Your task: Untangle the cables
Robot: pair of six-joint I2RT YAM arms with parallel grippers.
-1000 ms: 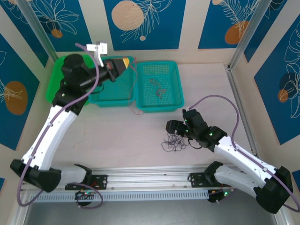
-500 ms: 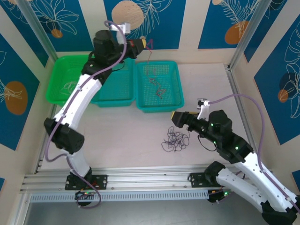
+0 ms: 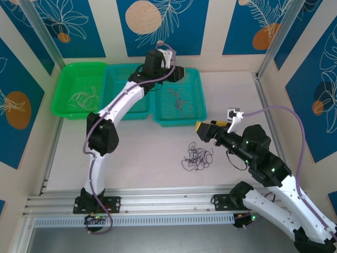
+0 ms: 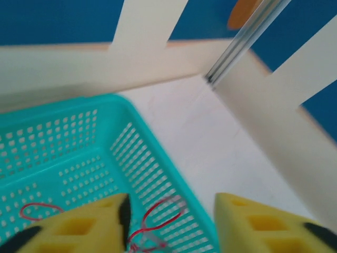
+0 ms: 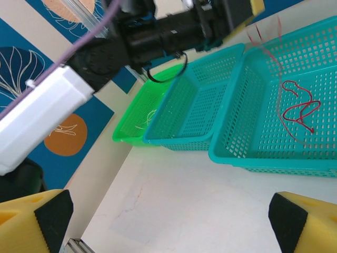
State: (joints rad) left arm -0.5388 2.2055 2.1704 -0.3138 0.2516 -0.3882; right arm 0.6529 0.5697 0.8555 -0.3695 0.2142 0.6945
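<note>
A dark tangle of cables [image 3: 197, 158] lies on the table in front of the baskets. Loose red cables [image 3: 177, 99] rest in the right teal basket [image 3: 179, 122]. My left gripper [image 3: 178, 74] hovers over that basket's far end with its yellow fingers apart. In its wrist view a blurred red cable [image 4: 158, 216] shows below the left gripper [image 4: 172, 208], close to the left finger, over the basket's mesh. My right gripper [image 3: 208, 129] hangs open above and right of the tangle; its right wrist view shows the right gripper [image 5: 168, 221] empty over bare table.
Three baskets stand in a row at the back: a green basket [image 3: 60, 105] with cream cables [image 3: 84, 97], a middle teal basket [image 3: 126, 116], and the right teal one [image 5: 263, 158]. Metal posts stand at the back corners and a rail runs along the near edge.
My left arm swung right from the middle basket to over the right teal basket with a red cable dangling, then its jaws opened. My right gripper lifted off the tangle and turned toward the baskets.
</note>
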